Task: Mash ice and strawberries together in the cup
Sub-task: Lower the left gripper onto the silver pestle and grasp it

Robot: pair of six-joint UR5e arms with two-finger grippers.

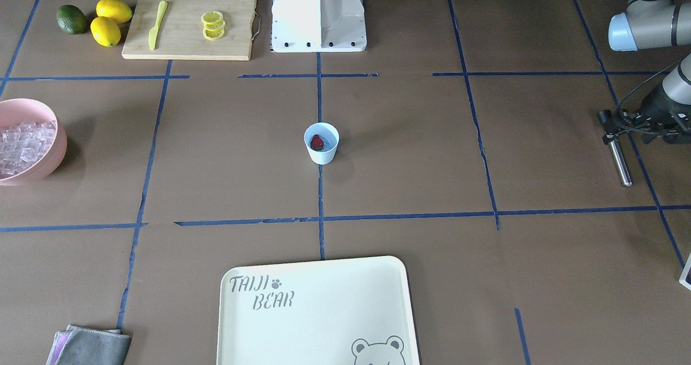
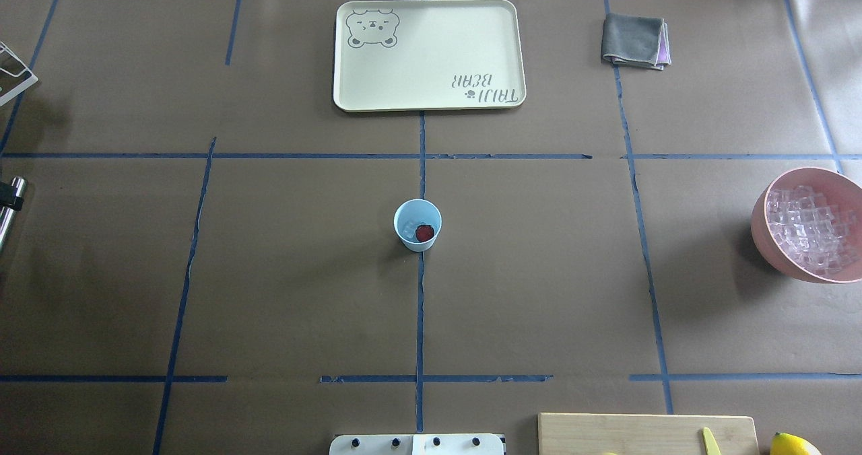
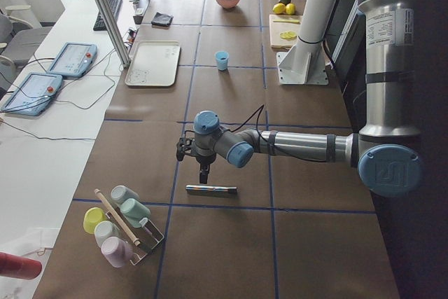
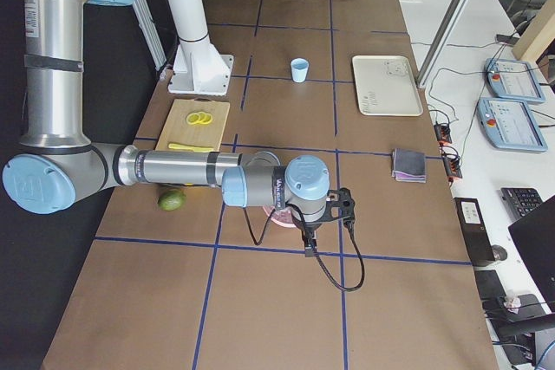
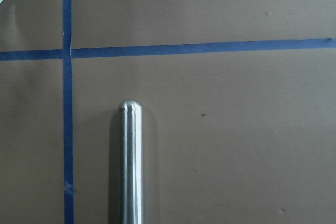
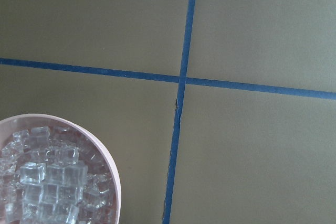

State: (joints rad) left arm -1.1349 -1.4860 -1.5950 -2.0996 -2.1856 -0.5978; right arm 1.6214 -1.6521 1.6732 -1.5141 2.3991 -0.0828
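Overhead exterior shows the cup (image 2: 417, 225) holding a strawberry (image 2: 424, 233) and ice (image 2: 409, 227), well apart from both sets of fingers. At the metal rod's (image 1: 621, 162) end, the left gripper (image 1: 610, 132) (open); near the pink bowl, the right gripper (image 4: 310, 244) (likewise).

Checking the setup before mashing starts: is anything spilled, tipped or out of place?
Nothing stands out. The small light-blue plastic cup stands upright with the red strawberry inside, and the large pink bowl holds its clear ice cubes, none spilled.
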